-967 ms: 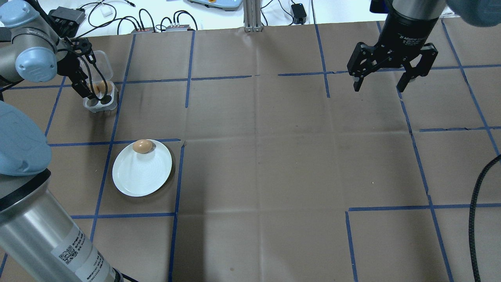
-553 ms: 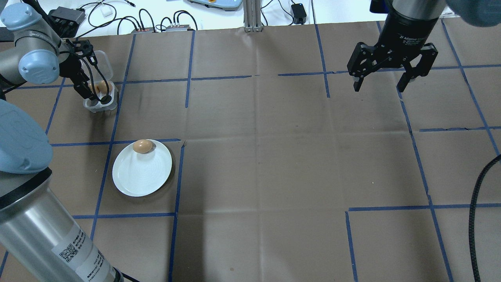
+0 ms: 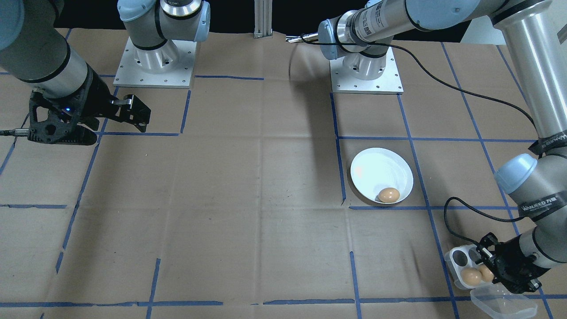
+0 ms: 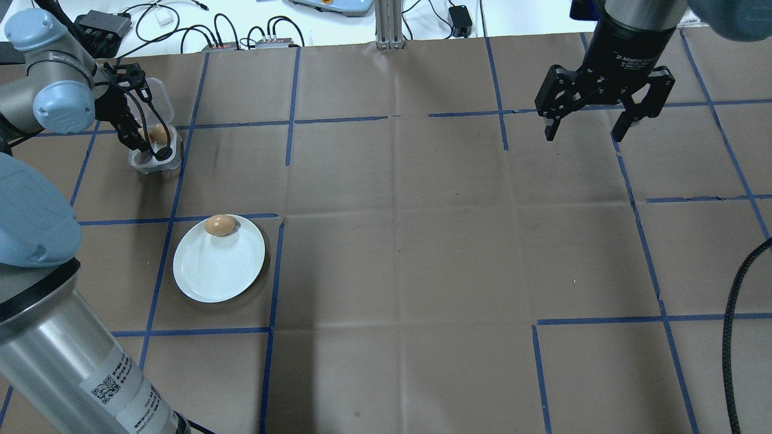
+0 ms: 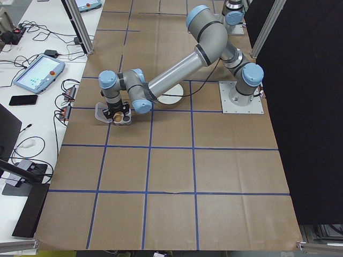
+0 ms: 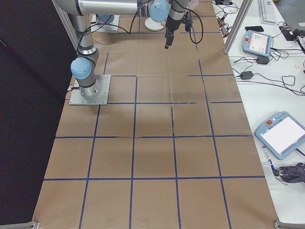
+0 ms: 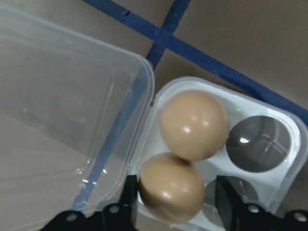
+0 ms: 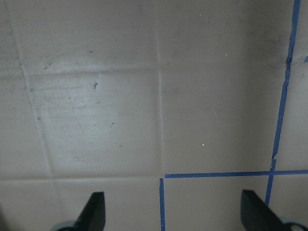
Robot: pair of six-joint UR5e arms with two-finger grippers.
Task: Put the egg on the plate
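Under the left gripper [image 7: 173, 192], wrist view shows open jaws flanking one brown egg [image 7: 172, 187] in the clear plastic tray [image 7: 269, 183]. Overhead, another brown egg [image 4: 219, 225] lies on the round white plate [image 4: 211, 271]; the right gripper [image 4: 584, 128] hangs wide open.

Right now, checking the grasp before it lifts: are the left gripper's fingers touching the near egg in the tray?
Cannot tell. In the left wrist view the fingers flank the near egg; one looks against it, the other apart.

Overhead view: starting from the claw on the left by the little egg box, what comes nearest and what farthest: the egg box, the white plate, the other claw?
From the left gripper:
1. Egg tray, right under it, far left.
2. Plate, nearer the robot, left side.
3. Right gripper, far across, upper right.
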